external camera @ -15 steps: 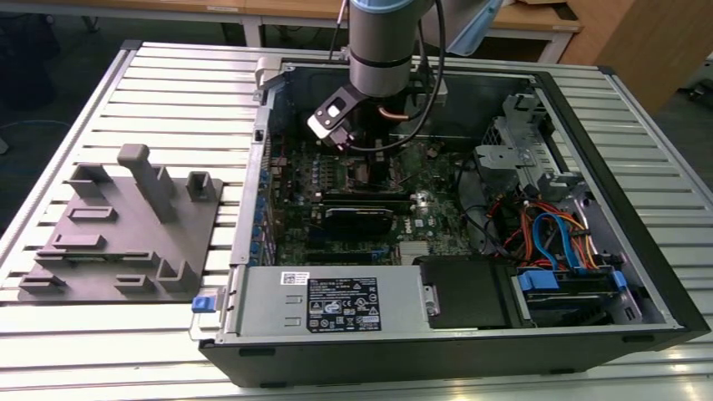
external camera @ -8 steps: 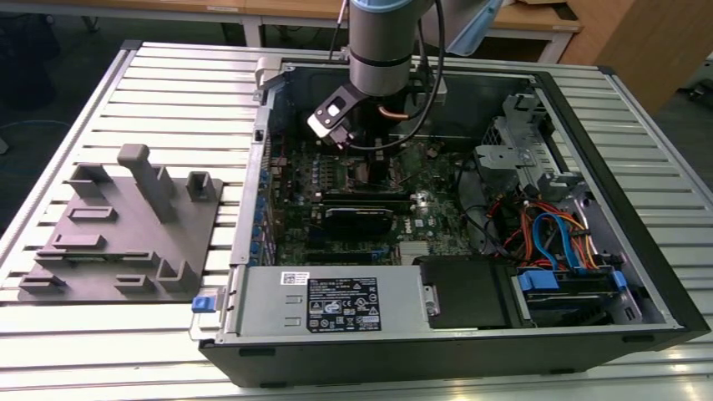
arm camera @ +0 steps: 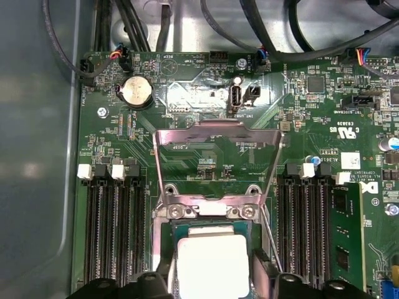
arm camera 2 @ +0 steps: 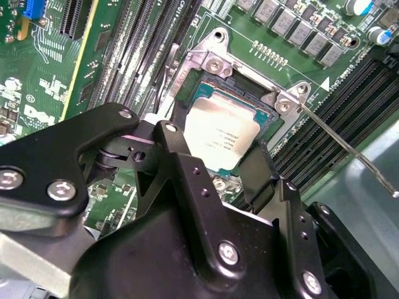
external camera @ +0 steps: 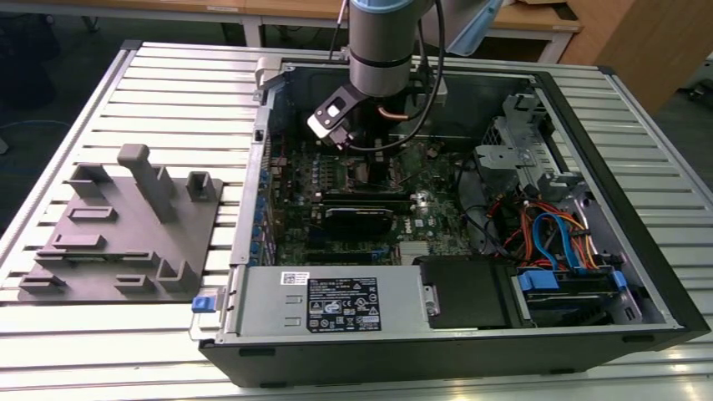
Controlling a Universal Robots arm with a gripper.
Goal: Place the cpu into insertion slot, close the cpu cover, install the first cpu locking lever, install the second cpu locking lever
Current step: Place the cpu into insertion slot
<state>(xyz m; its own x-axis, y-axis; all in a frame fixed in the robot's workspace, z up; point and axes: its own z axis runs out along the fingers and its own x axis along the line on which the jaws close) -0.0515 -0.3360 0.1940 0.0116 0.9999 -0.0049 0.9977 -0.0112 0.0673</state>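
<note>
The gripper [arm camera 2: 215, 140] hangs low inside the open computer case [external camera: 669, 288], straddling the cpu [arm camera 2: 221, 132]. The chip lies in the insertion slot [arm camera 2: 215, 84] directly beneath the tool and looks level. I cannot tell whether the tool clamps the chip or merely brackets it. If the chip sits slightly askew, a sideways drag from the tool could scrape the socket contacts, and a plate pressed down on it would probably bend them. The cpu cover [arm camera: 218, 132] stands raised just beyond the gripper, near enough that a careless lift might knock it. A thin locking lever [arm camera 2: 349, 149] juts free beside the slot and looks a likely snag. Long memory slots [arm camera: 115, 237] flank the tool closely, so it has little room to stray. At the exterior view's left, a grey fixture tray [external camera: 123, 225] rests on the slatted metal table [external camera: 167, 83], well apart from the tool. In the middle the case lies open with the arm [external camera: 385, 42] dropping into it. Towards the exterior view's right, orange and blue cables [external camera: 546, 234] crowd the bay away from the tool. Wooden desks [external camera: 290, 10] stand behind.
</note>
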